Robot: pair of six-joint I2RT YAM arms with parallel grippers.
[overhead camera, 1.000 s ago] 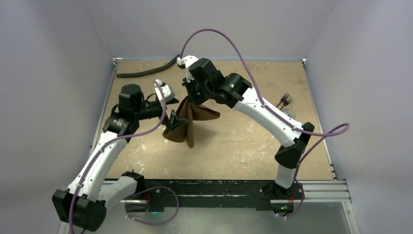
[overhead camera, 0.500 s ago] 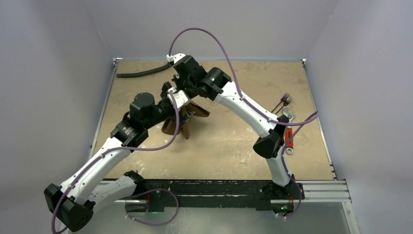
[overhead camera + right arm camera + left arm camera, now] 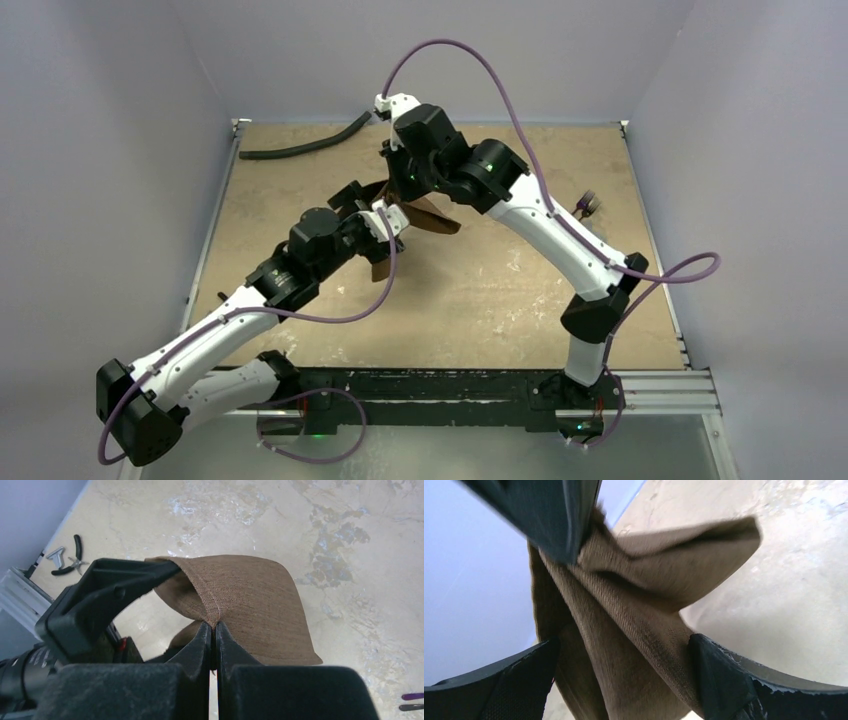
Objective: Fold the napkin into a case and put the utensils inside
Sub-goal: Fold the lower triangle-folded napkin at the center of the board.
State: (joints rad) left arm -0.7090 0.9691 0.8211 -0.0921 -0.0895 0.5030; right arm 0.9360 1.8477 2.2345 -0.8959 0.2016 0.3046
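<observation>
I have two arms and two sets of jaws. There is one napkin (image 3: 428,212). I hold it up in the air over the tabletop (image 3: 480,300), near the middle of the far edge.

My right jaws are pressed together on a fold of the napkin and pinch it tight. My left jaws are wide apart, and the napkin hangs down between them.

The napkin is soft brown cloth with a fine weave. It is bunched into long folds, and one flap sticks out like a wing.

The utensils (image 3: 584,206) lie near the right edge. They are thin and dark purple. I can see two thin ends, but I cannot count them all.

One long black hose (image 3: 300,148) curves by the far left corner. One pair of pliers (image 3: 75,562) and one small silver tool (image 3: 55,555) lie close to an edge. Two purple cables (image 3: 450,50) loop off my arms, one on each.

The tabletop is flat and tan, with pale scuffed patches. Plain pale purple walls (image 3: 100,150) stand on three sides.
</observation>
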